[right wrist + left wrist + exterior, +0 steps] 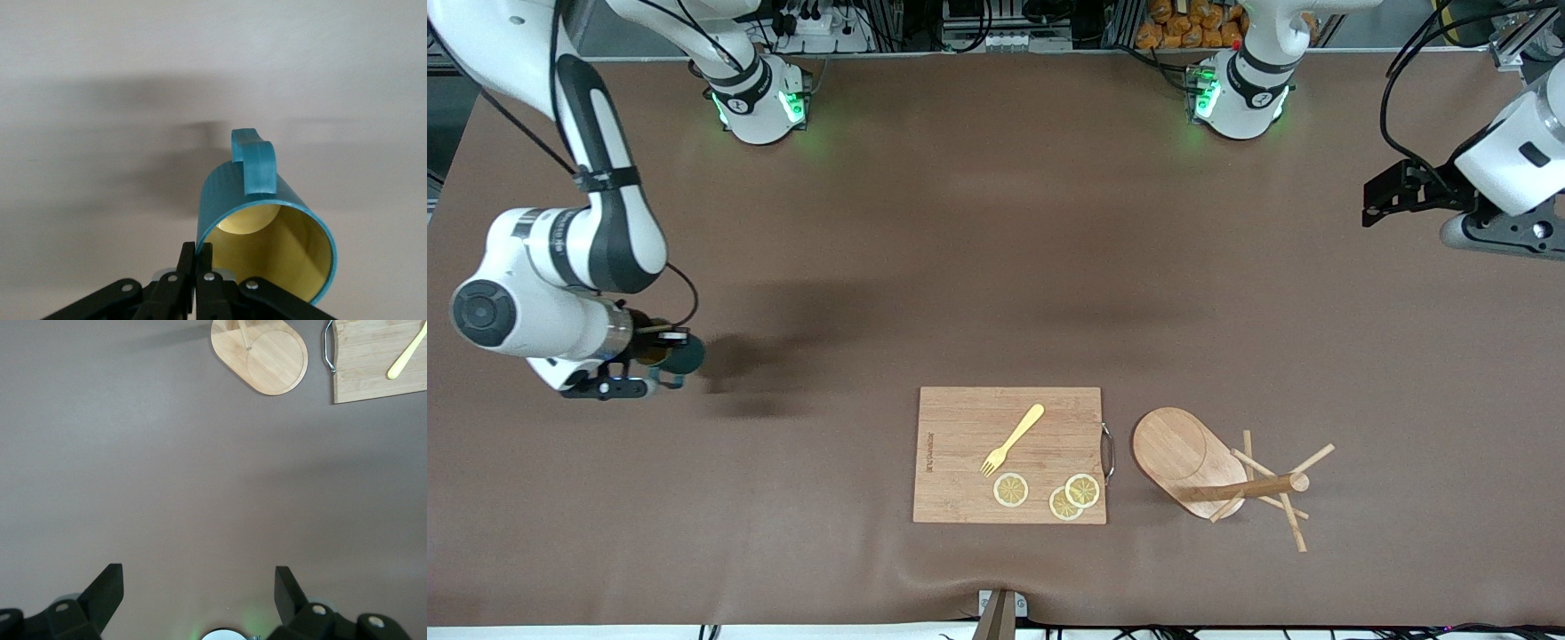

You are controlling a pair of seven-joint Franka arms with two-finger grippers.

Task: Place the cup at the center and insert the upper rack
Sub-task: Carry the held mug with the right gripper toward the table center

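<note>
My right gripper (660,348) is shut on the rim of the teal cup (680,354), at the right arm's end of the table. In the right wrist view the cup (267,213) shows its yellow inside and its handle, and my fingers (197,257) pinch its wall. The wooden mug tree (1209,471) stands upright near the front edge, beside the cutting board, toward the left arm's end. Its oval base shows in the left wrist view (263,357). My left gripper (199,590) is open and empty, held high at the left arm's end (1392,197).
A wooden cutting board (960,453) lies near the front edge at the middle, with a yellow fork (1014,438) and three lemon slices (1072,496) on it. Its metal handle (1109,452) faces the mug tree.
</note>
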